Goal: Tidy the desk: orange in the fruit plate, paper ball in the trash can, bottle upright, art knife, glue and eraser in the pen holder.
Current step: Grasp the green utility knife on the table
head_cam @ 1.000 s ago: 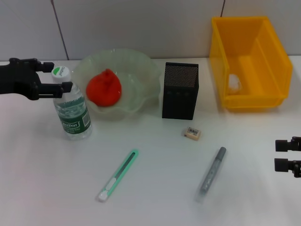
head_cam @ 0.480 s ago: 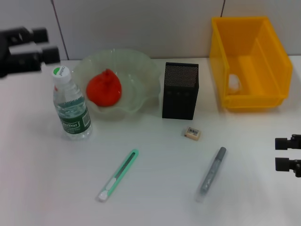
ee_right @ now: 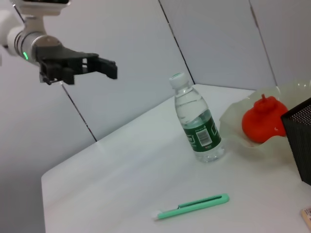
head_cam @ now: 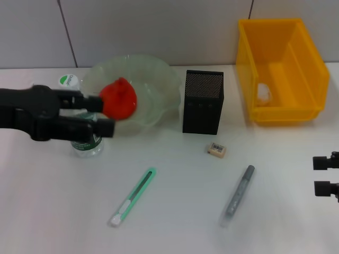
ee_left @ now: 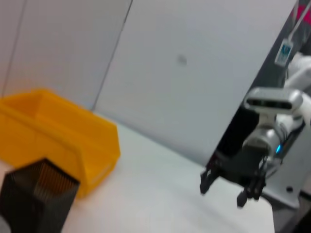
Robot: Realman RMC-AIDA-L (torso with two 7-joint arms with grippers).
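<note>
The bottle (head_cam: 68, 80) (ee_right: 197, 126) stands upright left of the fruit plate (head_cam: 153, 71), which holds the orange (head_cam: 119, 99). My left gripper (head_cam: 106, 114) (ee_right: 114, 69) hangs open and empty in the air, crossing in front of the bottle in the head view and well clear of it in the right wrist view. A paper ball (head_cam: 263, 92) lies in the yellow trash can (head_cam: 280, 69). The black pen holder (head_cam: 203, 101) stands mid-table. In front of it lie the eraser (head_cam: 216, 150), the green art knife (head_cam: 133, 197) and the grey glue (head_cam: 240, 193). My right gripper (head_cam: 326, 175) (ee_left: 228, 187) rests open at the right edge.
A grey wall runs behind the table. White tabletop surrounds the knife, glue and eraser. The trash can (ee_left: 58, 141) and pen holder (ee_left: 34, 199) also show in the left wrist view.
My left gripper let go of the bottle's cap, rose away to the left, then swung back across in front of the bottle. The bottle stays upright. The right arm has not moved.
</note>
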